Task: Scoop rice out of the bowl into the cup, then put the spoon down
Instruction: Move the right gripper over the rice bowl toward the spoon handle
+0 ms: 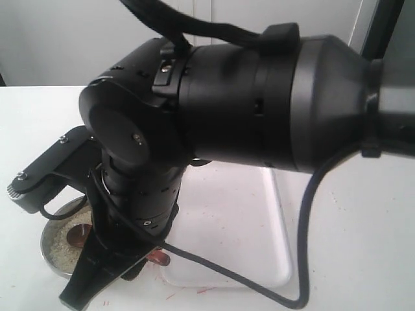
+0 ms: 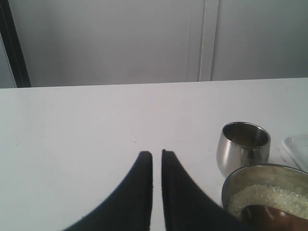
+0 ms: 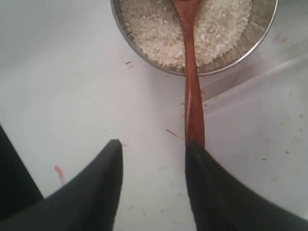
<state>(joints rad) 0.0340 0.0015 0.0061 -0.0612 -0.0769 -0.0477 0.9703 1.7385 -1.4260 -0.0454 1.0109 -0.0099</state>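
Spoon pickup step. Right end effector (image 3: 154,143) spread, empty, spoon (image 3: 192,96) handle end against one finger. Spoon head on rice (image 3: 154,33) in bowl (image 1: 47,258), 8 o'clock in exterior view. Left end effector (image 2: 157,153) pressed nearly together, empty, near cup (image 2: 243,147). Next, probably: centre on handle, pinch.

Shiny steel bowl (image 3: 261,32), smooth wooden spoon (image 3: 193,96)

There are two grippers, each with two fingers. One bowl (image 3: 263,32) lies ahead of the right gripper (image 3: 153,147), and it holds one heap of rice (image 3: 154,29). One spoon (image 3: 192,96) runs from that rice back to the tip of one of the right gripper's fingers. One cup (image 2: 243,147) stands ahead of the left gripper (image 2: 154,154) and off to one side, just beyond the bowl. One white tray (image 1: 259,233) lies near the right gripper. One table (image 2: 72,125) bears everything.
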